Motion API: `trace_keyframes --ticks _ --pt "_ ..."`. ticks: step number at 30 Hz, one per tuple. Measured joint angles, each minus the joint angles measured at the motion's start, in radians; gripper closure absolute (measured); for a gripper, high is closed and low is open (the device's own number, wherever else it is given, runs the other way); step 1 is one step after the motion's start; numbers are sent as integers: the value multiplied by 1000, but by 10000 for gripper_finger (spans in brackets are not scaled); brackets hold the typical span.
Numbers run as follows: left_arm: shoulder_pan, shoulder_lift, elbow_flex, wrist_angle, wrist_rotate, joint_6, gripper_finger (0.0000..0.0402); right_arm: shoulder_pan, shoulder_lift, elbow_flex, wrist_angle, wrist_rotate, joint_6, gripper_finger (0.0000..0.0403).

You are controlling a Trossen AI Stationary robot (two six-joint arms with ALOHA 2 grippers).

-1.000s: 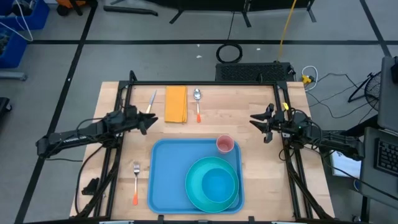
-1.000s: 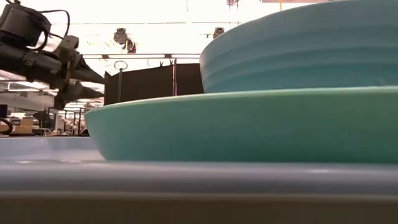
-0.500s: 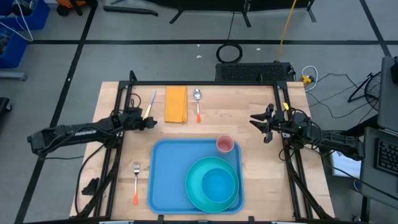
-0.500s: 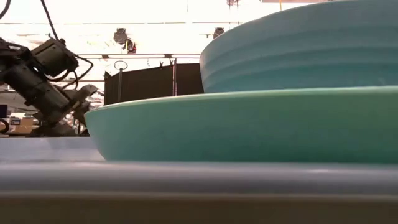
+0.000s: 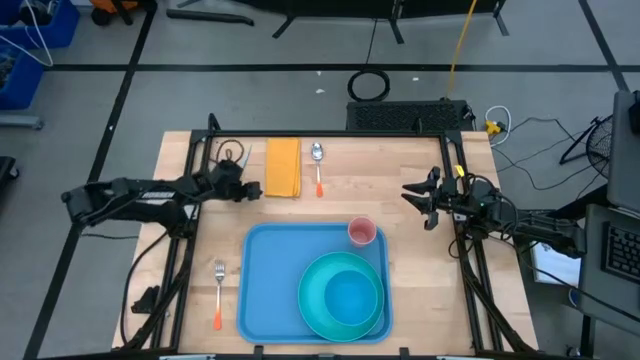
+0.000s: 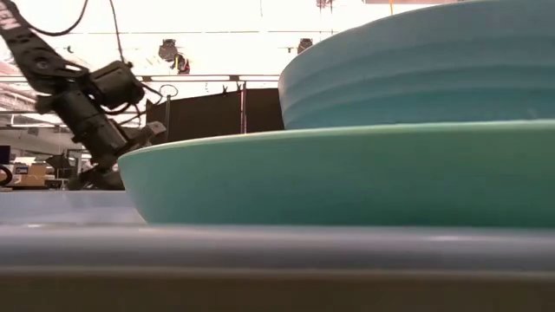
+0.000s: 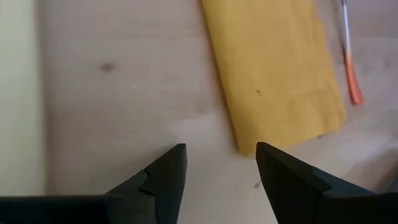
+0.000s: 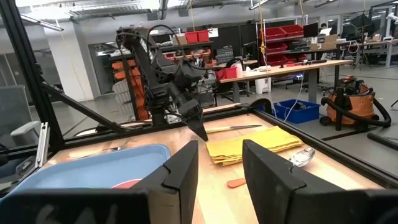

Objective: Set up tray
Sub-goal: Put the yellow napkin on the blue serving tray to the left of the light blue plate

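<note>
Fork (image 5: pixel 218 292), orange handle, lies near the surface's (image 5: pixel 400 180) left edge toward the front, just beside the tray's left rim, not touching.

Left hand (image 5: pixel 252 189) low over the surface near the back-left, fingers parted, nothing between them. Fingertips (image 7: pixel 168 177) point at bare wood just beside the near corner of the yellow folded napkin (image 5: pixel 283 166). A knife (image 8: pixel 233 128) lies beyond the napkin on the left-edge side; in the high view the arm covers most of it.

Spoon (image 5: pixel 318 166), orange handle, lies just right of the napkin, parallel to it, near the back edge.

Light-blue tray (image 5: pixel 270 280) sits flat at the front centre of the surface. On its right half: teal plate (image 5: pixel 312 300) with a teal bowl (image 5: pixel 352 296) stacked in it. Pink cup (image 5: pixel 362 233) upright at the tray's back-right corner.

Right hand (image 5: pixel 413 193) hovers near the right edge, mid-depth, fingers apart, empty.
</note>
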Motion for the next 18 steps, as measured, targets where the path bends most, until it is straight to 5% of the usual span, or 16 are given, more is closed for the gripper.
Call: trace_keyframes --ticks 18 --pt "-45 326 74 258 -20 2 200 0 0 -1 0 0 0 289"
